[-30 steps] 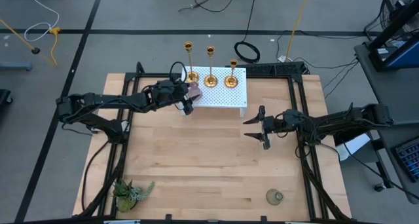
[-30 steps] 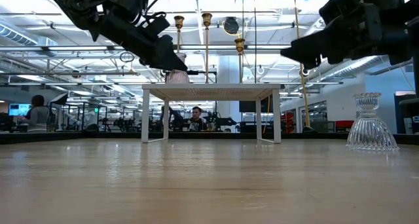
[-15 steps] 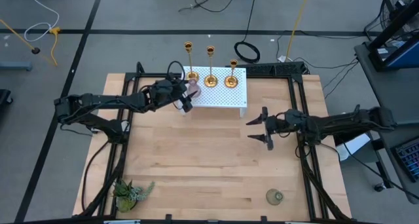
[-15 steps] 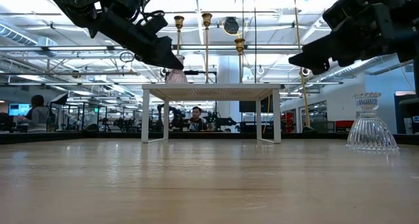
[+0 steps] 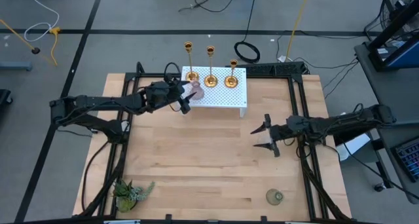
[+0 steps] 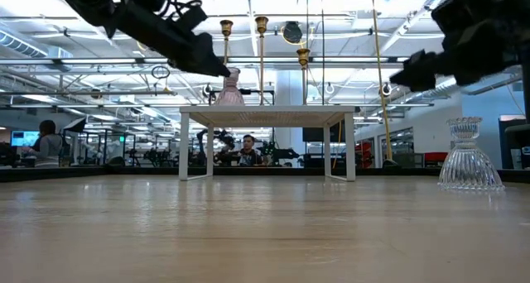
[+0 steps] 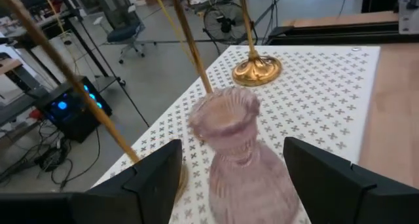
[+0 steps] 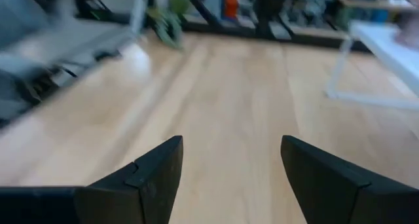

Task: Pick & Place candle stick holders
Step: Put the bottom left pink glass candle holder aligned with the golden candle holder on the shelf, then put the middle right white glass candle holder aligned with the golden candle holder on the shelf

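Three gold candlesticks (image 5: pixel 211 78) stand by their round bases on the far part of the white perforated rack (image 5: pixel 226 98). A pink glass holder (image 7: pixel 236 152) stands upright on the rack's left end. My left gripper (image 5: pixel 188 97) is open, level with the holder, one finger on either side of it and a gap showing on both sides. A clear glass holder (image 6: pixel 469 155) stands on the table near the front right corner. My right gripper (image 5: pixel 256 138) hangs open over the table's right half, with nothing between its fingers.
A small green plant sprig (image 5: pixel 131 192) lies at the near left corner. The wide middle of the wooden table (image 5: pixel 196 158) is bare boards. Black frame rails (image 5: pixel 304 165) run along both sides. People sit in the room beyond the far edge (image 6: pixel 247 149).
My right gripper has drawn back toward the table's right and near edges, staying above the boards. My left gripper has eased up a little, its fingers still on either side of the pink holder. The holder stays upright on the rack and shows more fully in the low view.
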Available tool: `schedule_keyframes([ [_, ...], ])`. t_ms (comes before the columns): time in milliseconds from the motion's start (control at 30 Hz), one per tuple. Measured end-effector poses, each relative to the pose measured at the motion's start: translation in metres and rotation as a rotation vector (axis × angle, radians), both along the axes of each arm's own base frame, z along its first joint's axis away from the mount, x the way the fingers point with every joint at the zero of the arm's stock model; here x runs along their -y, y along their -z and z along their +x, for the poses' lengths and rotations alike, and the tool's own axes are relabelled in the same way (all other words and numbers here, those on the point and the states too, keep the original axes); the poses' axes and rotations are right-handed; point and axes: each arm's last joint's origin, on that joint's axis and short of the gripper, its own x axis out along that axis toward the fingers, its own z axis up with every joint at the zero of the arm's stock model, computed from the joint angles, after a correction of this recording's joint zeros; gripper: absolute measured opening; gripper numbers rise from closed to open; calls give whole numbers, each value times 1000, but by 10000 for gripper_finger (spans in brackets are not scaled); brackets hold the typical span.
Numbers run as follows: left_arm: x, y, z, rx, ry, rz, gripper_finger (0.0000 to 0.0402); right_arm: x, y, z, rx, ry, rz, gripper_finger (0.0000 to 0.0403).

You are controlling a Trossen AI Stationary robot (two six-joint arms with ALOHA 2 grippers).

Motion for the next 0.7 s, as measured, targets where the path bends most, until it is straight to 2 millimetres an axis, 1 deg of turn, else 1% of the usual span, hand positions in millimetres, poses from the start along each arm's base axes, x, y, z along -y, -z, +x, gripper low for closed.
schedule_keyframes([
  [100, 2, -10, -8, 26, -21, 6, 271, 0, 6, -2, -63, 51, -21, 250],
  [300, 8, -22, -25, 41, -39, -32, 271, 0, 12, -7, -140, 62, -17, 249],
  [567, 11, -25, -37, 20, -47, -62, 271, 2, 8, -20, -139, 90, -15, 249],
  [700, 11, -25, -38, 25, -50, -71, 271, 4, 15, -30, -232, 142, 46, 249],
])
